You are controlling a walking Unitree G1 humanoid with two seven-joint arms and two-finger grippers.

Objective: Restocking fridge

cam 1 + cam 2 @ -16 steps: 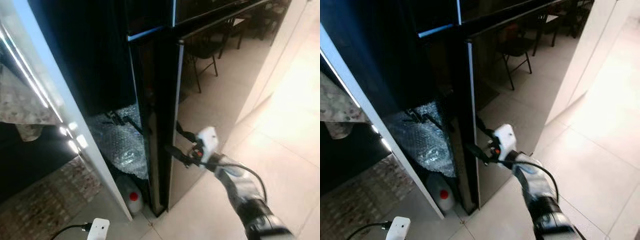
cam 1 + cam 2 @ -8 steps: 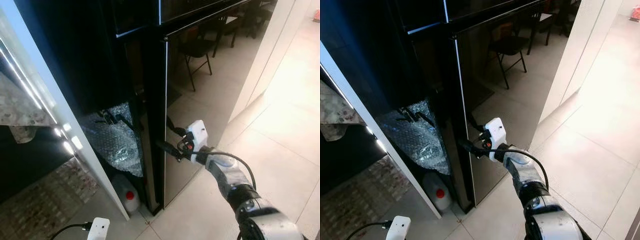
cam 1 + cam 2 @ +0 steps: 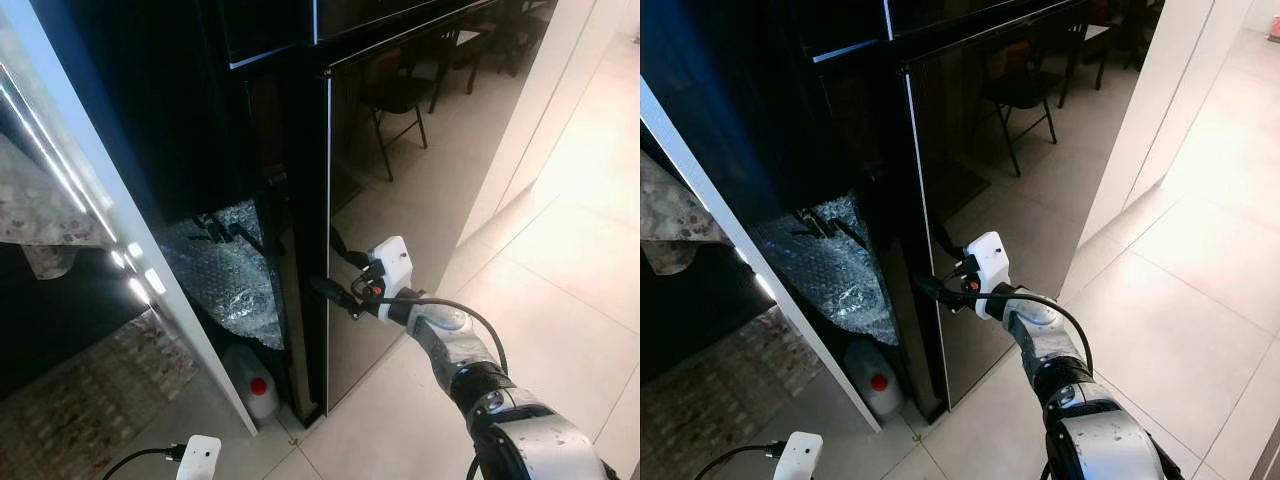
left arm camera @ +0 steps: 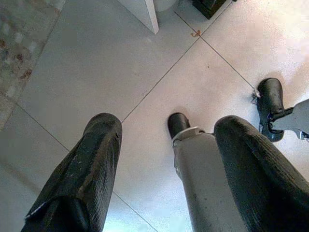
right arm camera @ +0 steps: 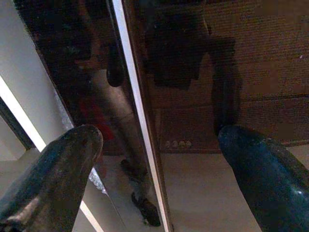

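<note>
Nudging nearer than before, right pincer (image 3: 335, 270) astride fridge door (image 3: 420, 170) edge.

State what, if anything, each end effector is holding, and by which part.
Nothing. The right end effector is open astride the fridge door edge; the left end effector hangs open.

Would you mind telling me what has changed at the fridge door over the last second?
The right gripper has edged toward the fridge door's free edge, its open fingers now either side of it, not gripping. The door looks unmoved; the view itself shifted. The bubble wrap, the red-capped jug and the idle left gripper stayed put.
</note>
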